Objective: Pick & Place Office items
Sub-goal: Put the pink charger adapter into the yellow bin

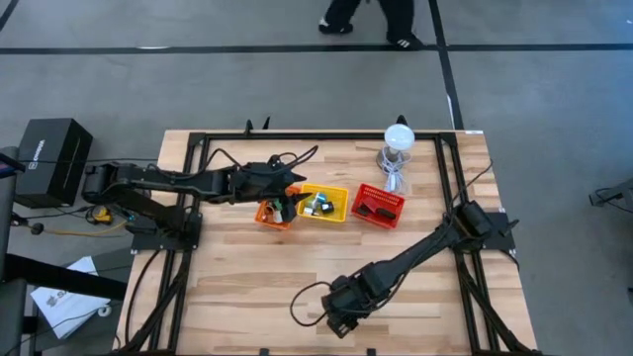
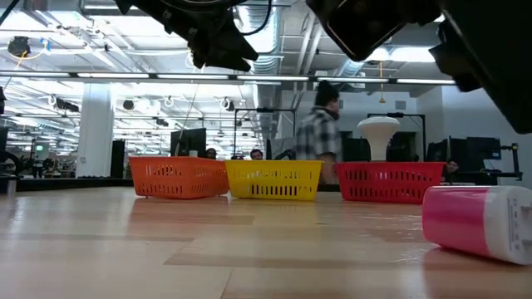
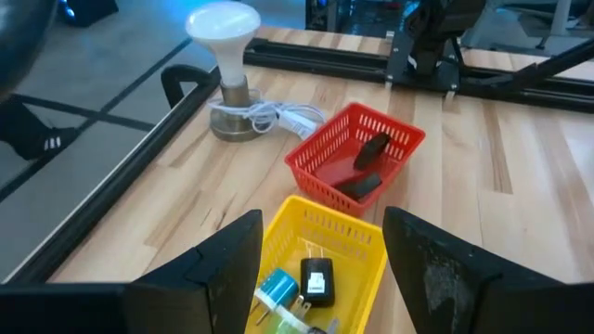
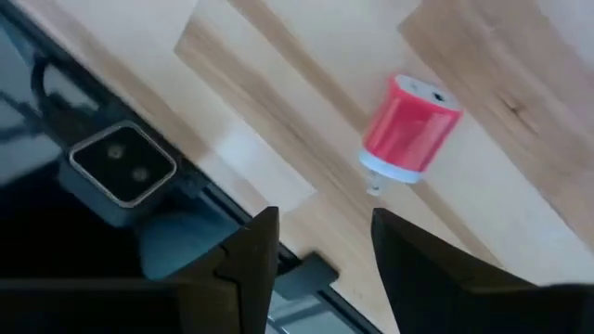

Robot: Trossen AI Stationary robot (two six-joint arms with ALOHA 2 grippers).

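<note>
A: Two fingers of the right claw stand parted at the lower centre of the right wrist view, with nothing between them. What lies beyond?

B: One pink-red charger plug, lying on its side on the bare wooden table, in the upper right of that view, apart from the fingers. The low view shows it at the lower right.

A: How will it handle?

B: Probably light, stiff and smooth-skinned: a rounded plastic body with a white end cap. A grip across the red body, not the cap, looks safest; being round, it may roll or slip.

A: And the left claw?

B: Also parted and empty, hovering over the yellow basket, where a black adapter and a blue piece already lie. Further out, the red basket holds two dark pieces.
</note>
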